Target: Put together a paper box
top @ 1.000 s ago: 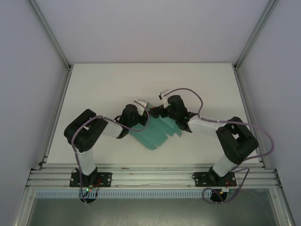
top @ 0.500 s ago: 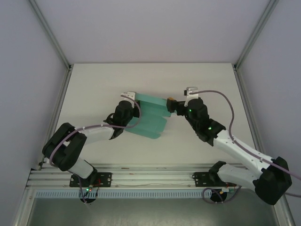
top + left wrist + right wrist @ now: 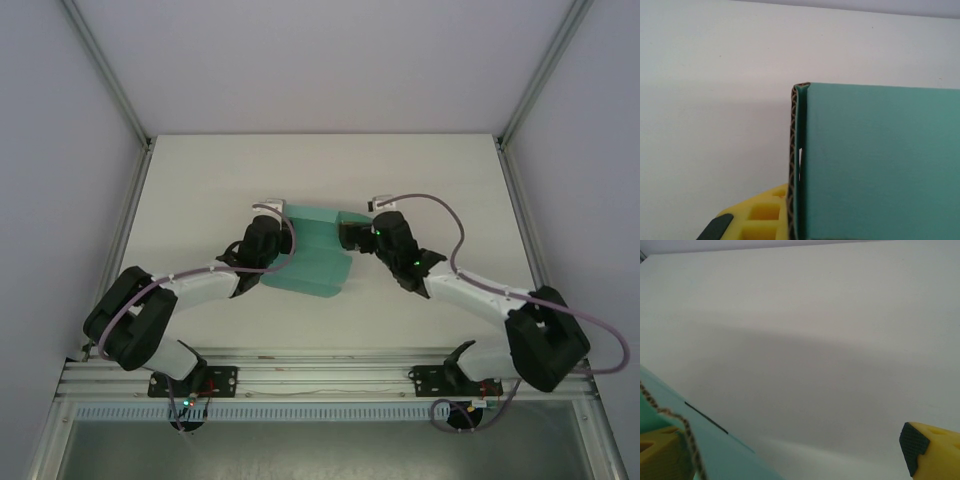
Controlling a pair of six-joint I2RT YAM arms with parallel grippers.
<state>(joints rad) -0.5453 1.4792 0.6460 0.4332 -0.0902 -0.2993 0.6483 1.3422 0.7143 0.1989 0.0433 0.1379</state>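
The left gripper [image 3: 283, 226] is clenched on the edge of the teal paper box [image 3: 318, 256], and the card lies out ahead of it on the table [image 3: 200, 190]. The right gripper [image 3: 795, 452] stands wide released, with the box's other edge just beside one yellow finger [image 3: 657, 452].

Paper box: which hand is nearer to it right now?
Left. The left hand is shut on the paper box at its left edge. The right hand stands open at the box's right edge, not gripping it.
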